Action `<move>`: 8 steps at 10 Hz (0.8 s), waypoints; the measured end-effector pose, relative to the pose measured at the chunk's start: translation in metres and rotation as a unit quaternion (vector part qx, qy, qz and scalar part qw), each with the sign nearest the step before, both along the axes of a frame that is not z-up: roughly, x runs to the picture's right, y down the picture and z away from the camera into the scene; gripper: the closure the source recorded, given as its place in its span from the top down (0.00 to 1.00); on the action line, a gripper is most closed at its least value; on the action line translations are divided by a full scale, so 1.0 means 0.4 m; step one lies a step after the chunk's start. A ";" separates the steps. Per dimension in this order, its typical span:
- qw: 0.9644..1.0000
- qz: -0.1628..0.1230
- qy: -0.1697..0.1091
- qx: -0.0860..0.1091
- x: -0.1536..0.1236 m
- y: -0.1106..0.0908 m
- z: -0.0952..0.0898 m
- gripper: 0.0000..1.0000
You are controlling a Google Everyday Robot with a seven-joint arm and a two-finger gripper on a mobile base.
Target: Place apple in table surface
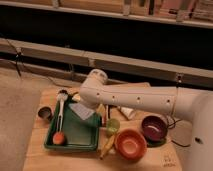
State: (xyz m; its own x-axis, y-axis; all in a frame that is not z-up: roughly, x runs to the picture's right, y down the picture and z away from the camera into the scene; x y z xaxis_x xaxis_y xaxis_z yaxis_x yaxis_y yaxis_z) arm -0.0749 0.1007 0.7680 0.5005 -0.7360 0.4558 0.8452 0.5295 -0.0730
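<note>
The apple (59, 137) is a small orange-red ball lying in the front left corner of the dark green tray (75, 144). The tray rests on the light wooden table surface (42, 152). My white arm (135, 99) reaches in from the right, with its elbow over the tray's far right corner. My gripper (99, 118) hangs below the wrist at the tray's right edge, well to the right of the apple and apart from it. It holds nothing that I can see.
A grey cloth (82, 111) and a white-handled brush (61, 107) lie in the tray. A metal cup (45, 113) stands to its left. A yellow-green cup (112, 126), an orange bowl (131, 144) and a purple bowl (154, 127) stand to its right.
</note>
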 end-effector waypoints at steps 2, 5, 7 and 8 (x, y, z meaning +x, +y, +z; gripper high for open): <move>1.000 -0.001 -0.004 -0.001 0.007 0.004 0.013 1.00; 1.000 -0.017 -0.020 -0.006 -0.074 0.016 0.017 1.00; 0.999 -0.021 -0.026 -0.009 -0.103 0.026 0.025 1.00; 0.999 -0.022 -0.029 -0.009 -0.104 0.027 0.028 1.00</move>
State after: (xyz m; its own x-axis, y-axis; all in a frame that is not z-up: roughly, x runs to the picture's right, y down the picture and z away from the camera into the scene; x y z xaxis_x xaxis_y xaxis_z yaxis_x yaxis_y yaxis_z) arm -0.1166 0.1116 0.7790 0.4398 -0.7487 0.4960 0.8711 0.4900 -0.0328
